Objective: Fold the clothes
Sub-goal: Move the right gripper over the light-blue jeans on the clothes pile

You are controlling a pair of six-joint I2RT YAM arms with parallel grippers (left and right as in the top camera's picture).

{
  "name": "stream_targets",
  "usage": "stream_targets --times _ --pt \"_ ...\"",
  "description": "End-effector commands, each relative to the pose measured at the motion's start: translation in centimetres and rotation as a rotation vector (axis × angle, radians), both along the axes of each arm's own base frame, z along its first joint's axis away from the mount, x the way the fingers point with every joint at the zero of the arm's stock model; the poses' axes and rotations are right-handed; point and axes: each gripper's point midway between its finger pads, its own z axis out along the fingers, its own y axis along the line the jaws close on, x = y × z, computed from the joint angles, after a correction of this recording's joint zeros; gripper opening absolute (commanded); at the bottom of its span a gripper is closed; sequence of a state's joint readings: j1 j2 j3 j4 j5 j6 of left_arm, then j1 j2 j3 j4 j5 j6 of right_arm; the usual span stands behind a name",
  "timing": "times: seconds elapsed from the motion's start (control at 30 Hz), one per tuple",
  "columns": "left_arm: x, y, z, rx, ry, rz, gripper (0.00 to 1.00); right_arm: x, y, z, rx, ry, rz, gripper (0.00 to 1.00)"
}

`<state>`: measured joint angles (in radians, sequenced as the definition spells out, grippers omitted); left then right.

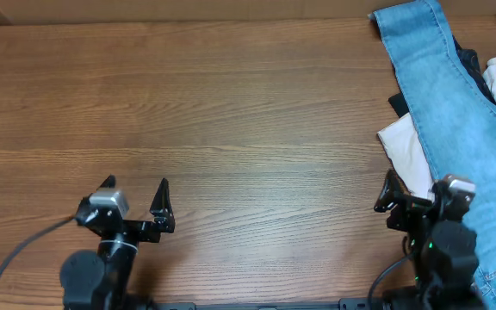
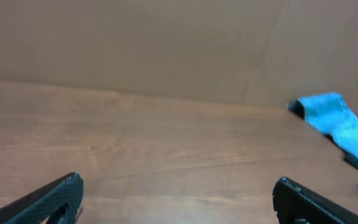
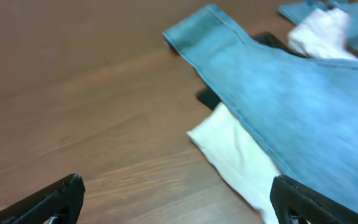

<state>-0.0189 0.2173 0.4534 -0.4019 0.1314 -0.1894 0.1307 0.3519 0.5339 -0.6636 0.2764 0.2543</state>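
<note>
Overhead, jeans (image 1: 455, 112) lie over white garment (image 1: 407, 151) and black cloth (image 1: 399, 105).

Light-blue jeans (image 1: 455, 112), white cloth (image 1: 407, 151), brown wood-grain table (image 1: 213, 112)

I read this as a robotics lab station, not a home: a bare wood-grain counter (image 1: 231, 103), plain brown board (image 2: 166, 43) behind it, my left arm (image 1: 102, 258) and right arm (image 1: 444, 250) mounted at the near edge, a cable (image 1: 33, 237) trailing, jeans (image 1: 455, 112) lying at one side.
</note>
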Motion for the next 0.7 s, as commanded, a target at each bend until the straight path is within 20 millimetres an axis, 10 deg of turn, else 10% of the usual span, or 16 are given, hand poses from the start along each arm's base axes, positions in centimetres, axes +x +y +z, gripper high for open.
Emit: stream_targets --times 0.0,0.2,0.67 --pt "0.5 -0.6 2.3 -0.024 0.057 -0.035 1.0 0.5 -1.1 3.4 -0.003 0.036 -0.077 1.0" --pt "1.7 -0.9 2.3 -0.028 0.27 -0.044 1.0 1.5 -1.3 4.3 -0.036 0.224 -0.086 1.0" --pt "3.8 -2.9 -1.4 -0.079 0.492 -0.152 1.0 3.9 -4.7 -3.8 -0.247 0.651 -0.254 1.0"
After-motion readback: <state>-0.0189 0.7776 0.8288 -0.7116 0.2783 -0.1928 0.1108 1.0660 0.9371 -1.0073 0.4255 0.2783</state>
